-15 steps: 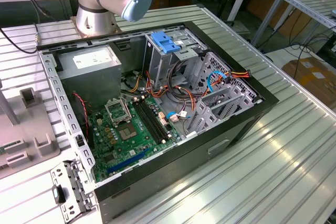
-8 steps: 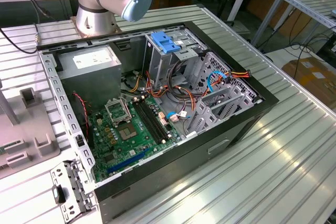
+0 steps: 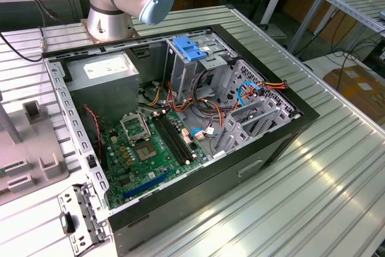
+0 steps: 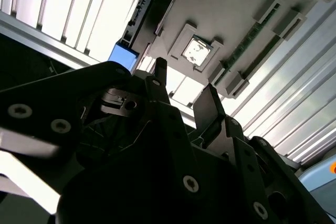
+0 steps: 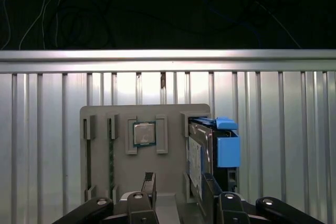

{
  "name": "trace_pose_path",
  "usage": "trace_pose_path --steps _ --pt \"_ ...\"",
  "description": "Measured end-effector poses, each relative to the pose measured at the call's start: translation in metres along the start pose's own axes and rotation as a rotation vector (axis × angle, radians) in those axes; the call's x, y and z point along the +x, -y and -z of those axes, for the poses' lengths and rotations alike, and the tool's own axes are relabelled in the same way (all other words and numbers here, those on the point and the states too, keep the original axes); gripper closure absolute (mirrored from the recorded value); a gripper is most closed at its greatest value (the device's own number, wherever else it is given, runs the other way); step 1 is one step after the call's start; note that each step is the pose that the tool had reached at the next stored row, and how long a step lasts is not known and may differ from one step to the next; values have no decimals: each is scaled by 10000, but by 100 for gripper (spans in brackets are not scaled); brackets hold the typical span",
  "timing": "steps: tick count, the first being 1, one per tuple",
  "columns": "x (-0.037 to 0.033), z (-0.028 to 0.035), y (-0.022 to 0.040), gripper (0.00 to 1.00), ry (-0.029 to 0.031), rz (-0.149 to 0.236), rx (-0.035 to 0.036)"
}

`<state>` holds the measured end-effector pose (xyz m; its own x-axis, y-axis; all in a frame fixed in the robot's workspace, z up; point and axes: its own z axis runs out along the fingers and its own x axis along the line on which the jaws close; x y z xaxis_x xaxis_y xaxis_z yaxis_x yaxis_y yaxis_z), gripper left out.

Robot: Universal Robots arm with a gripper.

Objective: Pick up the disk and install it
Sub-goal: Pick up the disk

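One open computer case point(image 3: 252, 170), one grey tray point(image 5: 170, 177), one disk point(image 5: 207, 156), one processor chip point(image 5: 144, 134).

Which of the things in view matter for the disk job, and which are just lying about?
Job: disk, standing on edge in the grey tray; open gripper; open computer case.
Lying about: processor chip; memory stick.

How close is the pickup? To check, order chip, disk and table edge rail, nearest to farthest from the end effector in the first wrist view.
From the open end effector:
1. Disk, upright in the grey holder's end slot, beside one finger.
2. Chip, in the holder's middle pocket.
3. Table edge rail, past the holder.
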<state>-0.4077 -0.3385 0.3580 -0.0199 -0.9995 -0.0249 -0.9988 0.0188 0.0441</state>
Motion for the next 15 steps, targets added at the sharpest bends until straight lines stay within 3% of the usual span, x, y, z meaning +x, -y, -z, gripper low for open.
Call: trace_pose_path --steps 7,15 --pt "-16 -13 0 52 -1 -1 -1" --pt "-157 -23 -5 52 1 2 1"
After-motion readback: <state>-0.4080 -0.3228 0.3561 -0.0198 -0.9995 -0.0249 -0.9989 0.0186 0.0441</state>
